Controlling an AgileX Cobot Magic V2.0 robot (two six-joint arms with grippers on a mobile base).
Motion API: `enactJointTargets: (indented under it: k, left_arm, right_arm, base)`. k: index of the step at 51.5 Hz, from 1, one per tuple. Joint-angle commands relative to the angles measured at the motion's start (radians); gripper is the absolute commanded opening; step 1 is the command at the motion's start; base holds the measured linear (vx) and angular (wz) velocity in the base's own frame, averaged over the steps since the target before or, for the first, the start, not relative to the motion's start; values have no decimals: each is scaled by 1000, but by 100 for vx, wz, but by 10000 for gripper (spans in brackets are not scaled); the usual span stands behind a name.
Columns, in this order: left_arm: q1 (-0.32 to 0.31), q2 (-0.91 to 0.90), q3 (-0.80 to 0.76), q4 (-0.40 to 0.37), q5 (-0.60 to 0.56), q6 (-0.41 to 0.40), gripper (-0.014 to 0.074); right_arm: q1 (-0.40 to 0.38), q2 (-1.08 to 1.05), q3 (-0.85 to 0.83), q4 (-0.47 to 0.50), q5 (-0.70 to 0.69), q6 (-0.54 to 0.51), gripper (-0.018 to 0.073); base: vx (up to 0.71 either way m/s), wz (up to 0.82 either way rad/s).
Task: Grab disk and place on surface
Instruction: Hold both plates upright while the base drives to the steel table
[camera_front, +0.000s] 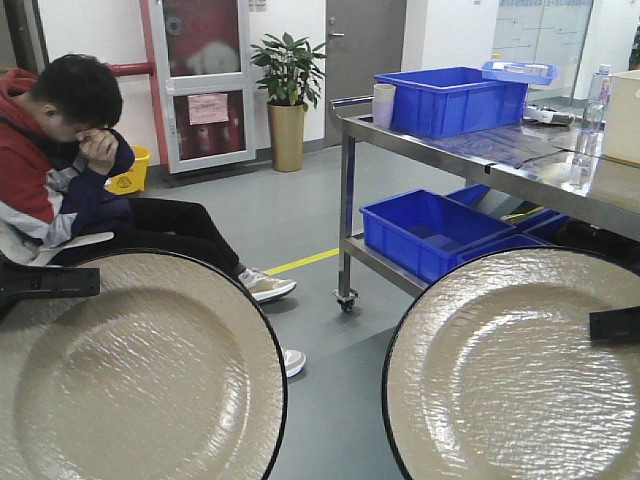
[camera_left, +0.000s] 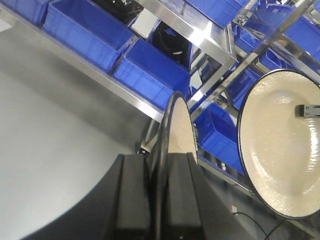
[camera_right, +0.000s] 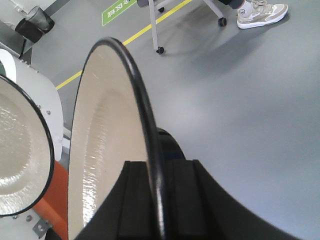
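Front view: 2 cream disks hang upright in the air, the left disk clamped by the left gripper and the right disk by the right gripper. Left wrist view: black jaws pinch the left disk's rim. Right wrist view: jaws pinch the right disk's rim above the grey floor.

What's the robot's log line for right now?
left end effector shut on left disk | right end effector shut on right disk | surface not in view

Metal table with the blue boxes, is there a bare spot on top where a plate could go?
Yes: the table top is bare along its front, between the blue box and the near edge, up to the beige box. The back is crowded with a cup, that box and a bottle. The lower shelf is packed with more blue boxes.
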Motion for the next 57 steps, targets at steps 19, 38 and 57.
enactJointTargets:
  k: [19, 38, 57]
  left_arm:
    - [-6, -36, -30, -140, 6, -18, -1]
    - [-6, -36, -30, -140, 10, -18, -1]
    - [-6, -36, -30, -140, 10, -18, -1]
  right_arm:
    - [0, -26, -32, 120, -19, 3, -9]
    - [0, -26, -32, 120, -8, 1, -9]
    - [0, -26, -32, 120, -5, 1, -9]
  base:
    - [40, -7]
    - [46, -11]
    - [47, -8]
